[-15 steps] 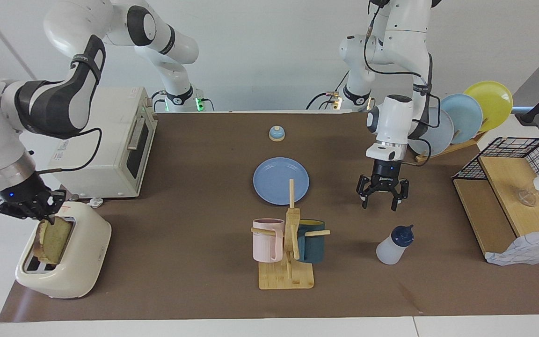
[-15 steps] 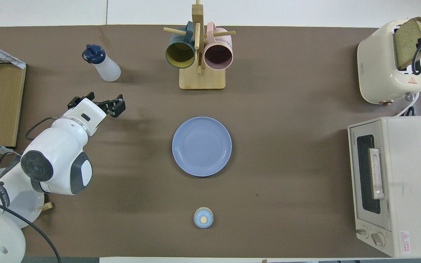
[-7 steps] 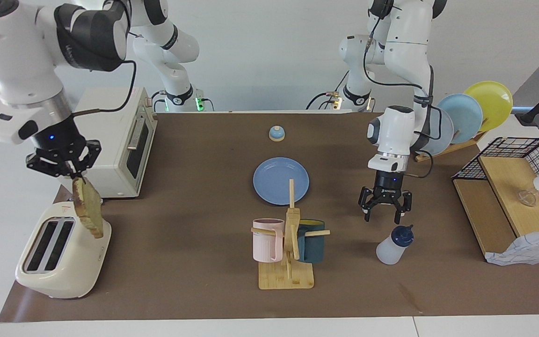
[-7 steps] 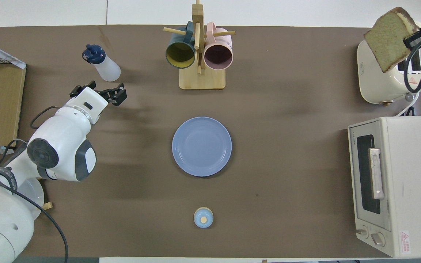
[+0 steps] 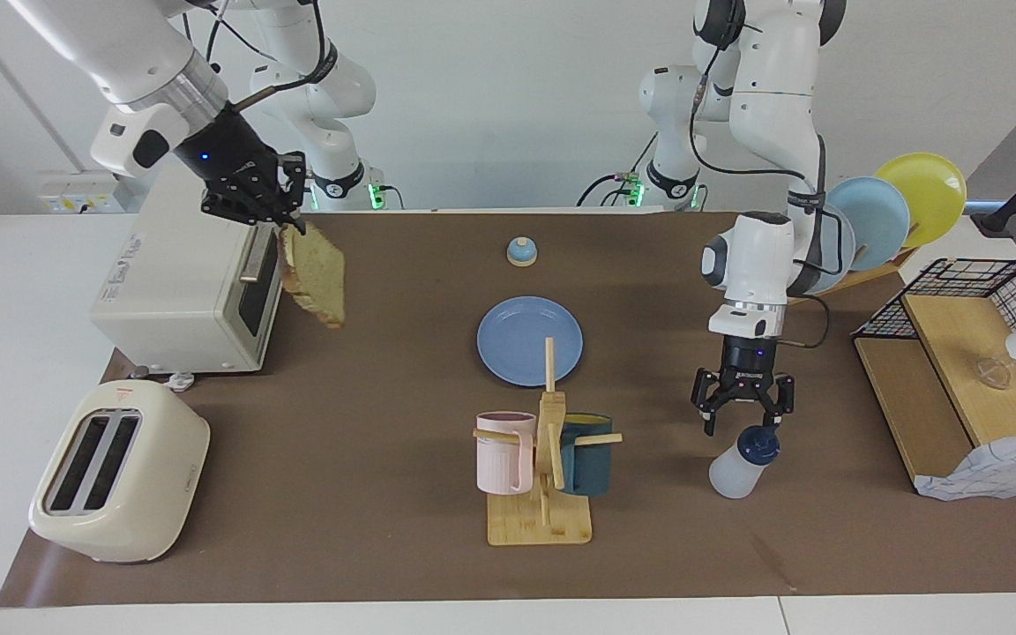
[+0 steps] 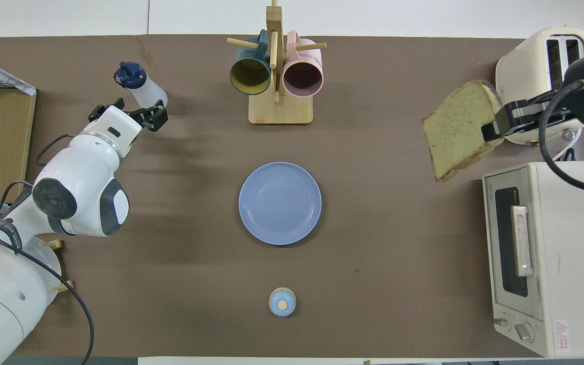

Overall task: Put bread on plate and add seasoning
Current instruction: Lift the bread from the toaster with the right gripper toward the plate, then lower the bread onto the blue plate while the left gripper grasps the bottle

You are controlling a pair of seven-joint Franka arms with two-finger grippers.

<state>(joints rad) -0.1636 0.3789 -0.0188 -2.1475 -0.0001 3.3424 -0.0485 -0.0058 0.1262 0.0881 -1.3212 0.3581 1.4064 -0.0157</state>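
Observation:
The bread (image 5: 316,275) hangs by its top edge from my right gripper (image 5: 283,225), which is shut on it in the air over the mat in front of the toaster oven; it also shows in the overhead view (image 6: 457,133) with the right gripper (image 6: 492,131). The blue plate (image 5: 529,339) (image 6: 280,203) lies bare at the table's middle. The seasoning bottle (image 5: 735,466) (image 6: 139,90) stands toward the left arm's end. My left gripper (image 5: 743,420) (image 6: 127,115) is open, beside the bottle, not closed on it.
A cream toaster (image 5: 120,472) (image 6: 545,76) and a toaster oven (image 5: 190,273) (image 6: 550,253) stand at the right arm's end. A mug rack (image 5: 543,467) (image 6: 279,76) stands farther out than the plate. A bell (image 5: 521,252), racked plates (image 5: 878,220) and a wire basket (image 5: 967,370) also stand here.
My right gripper pulled the bread up out of the toaster and carried it toward the robots, in front of the oven. My left gripper moved out toward the bottle.

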